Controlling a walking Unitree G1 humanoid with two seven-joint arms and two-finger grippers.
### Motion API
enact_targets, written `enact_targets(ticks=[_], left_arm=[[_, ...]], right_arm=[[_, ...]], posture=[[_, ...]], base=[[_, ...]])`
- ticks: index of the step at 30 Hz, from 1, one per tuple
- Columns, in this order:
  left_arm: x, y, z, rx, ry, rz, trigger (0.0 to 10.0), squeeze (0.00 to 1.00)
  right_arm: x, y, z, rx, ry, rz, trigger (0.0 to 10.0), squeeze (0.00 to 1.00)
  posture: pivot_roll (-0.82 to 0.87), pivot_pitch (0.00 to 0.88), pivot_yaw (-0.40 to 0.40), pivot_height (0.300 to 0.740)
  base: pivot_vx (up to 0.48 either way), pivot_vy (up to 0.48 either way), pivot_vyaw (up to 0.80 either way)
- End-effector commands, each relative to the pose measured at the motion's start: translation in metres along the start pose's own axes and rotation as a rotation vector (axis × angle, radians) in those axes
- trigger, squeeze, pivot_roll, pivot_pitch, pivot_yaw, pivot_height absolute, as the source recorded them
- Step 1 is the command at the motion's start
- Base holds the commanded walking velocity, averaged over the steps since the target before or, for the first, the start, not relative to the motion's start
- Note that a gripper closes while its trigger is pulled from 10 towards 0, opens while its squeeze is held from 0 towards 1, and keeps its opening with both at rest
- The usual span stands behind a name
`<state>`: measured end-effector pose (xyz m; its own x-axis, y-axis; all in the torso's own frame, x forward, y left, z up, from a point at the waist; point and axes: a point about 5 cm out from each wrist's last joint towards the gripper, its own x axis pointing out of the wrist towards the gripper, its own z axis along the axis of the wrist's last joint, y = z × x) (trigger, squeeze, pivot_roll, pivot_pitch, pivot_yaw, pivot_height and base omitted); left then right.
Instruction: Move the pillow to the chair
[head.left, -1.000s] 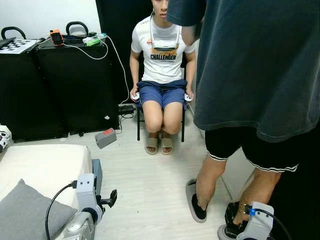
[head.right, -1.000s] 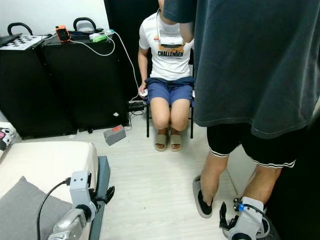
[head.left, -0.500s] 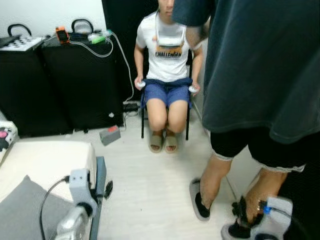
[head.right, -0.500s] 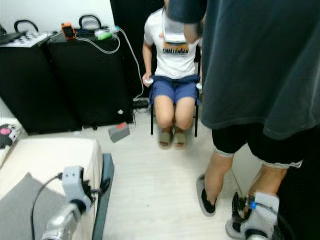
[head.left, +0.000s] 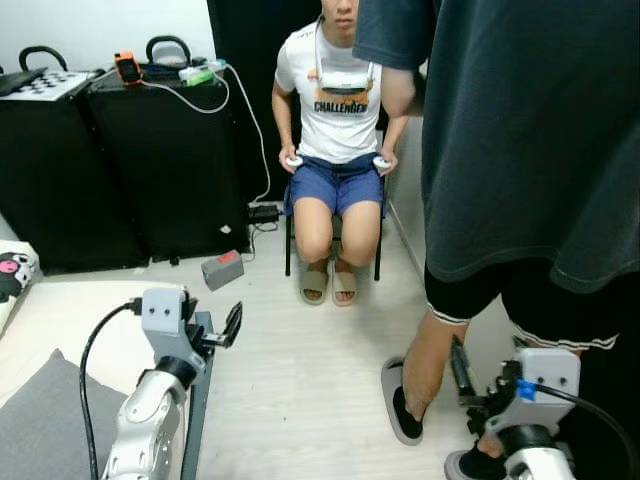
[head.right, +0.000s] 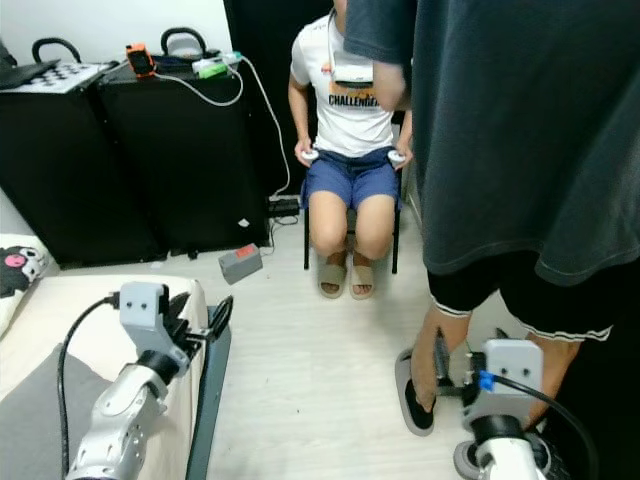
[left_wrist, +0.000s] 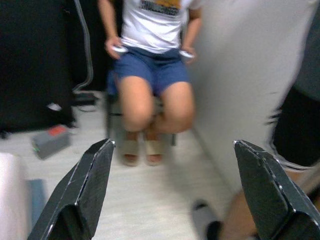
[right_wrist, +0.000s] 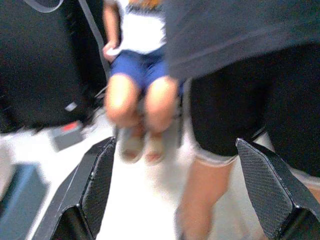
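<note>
A grey pillow (head.left: 40, 435) lies on the white bed (head.left: 75, 315) at the lower left. The black chair (head.left: 289, 235) stands at the far side of the room with a seated person (head.left: 335, 110) on it, holding small controllers at the sides of the thighs. My left gripper (head.left: 232, 325) is raised beside the bed's corner, to the right of the pillow and apart from it; its fingers (left_wrist: 92, 185) stand wide open and hold nothing, pointing toward the chair. My right gripper (head.left: 458, 365) is up at the lower right, open and holding nothing, close to a standing person's legs (right_wrist: 215, 130).
A standing person (head.left: 520, 150) in a dark shirt and shorts takes up the right side, one slippered foot (head.left: 400, 405) on the pale floor. Black cases (head.left: 150, 170) with cables line the back left. A small grey box with a red top (head.left: 222, 270) lies on the floor.
Both arms have lifted, so the grippers now sit higher and point forward. The camera has shifted a little. The seated person's hands have stayed apart at the sides of the thighs.
</note>
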<state>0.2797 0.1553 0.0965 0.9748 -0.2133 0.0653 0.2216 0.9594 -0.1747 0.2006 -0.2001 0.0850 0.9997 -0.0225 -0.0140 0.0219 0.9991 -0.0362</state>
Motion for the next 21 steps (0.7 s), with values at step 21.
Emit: enact_targets(ticks=[21], left_arm=[[-0.007, -0.012, 0.001, 0.04, 0.188, 0.108, 10.0, 0.0]], right_arm=[[0.003, -0.01, -0.001, -0.008, 0.083, -0.037, 10.0, 0.0]], posture=[[-0.08, 0.028, 0.01, 0.74]], base=[[0.0, 0.0, 0.0]])
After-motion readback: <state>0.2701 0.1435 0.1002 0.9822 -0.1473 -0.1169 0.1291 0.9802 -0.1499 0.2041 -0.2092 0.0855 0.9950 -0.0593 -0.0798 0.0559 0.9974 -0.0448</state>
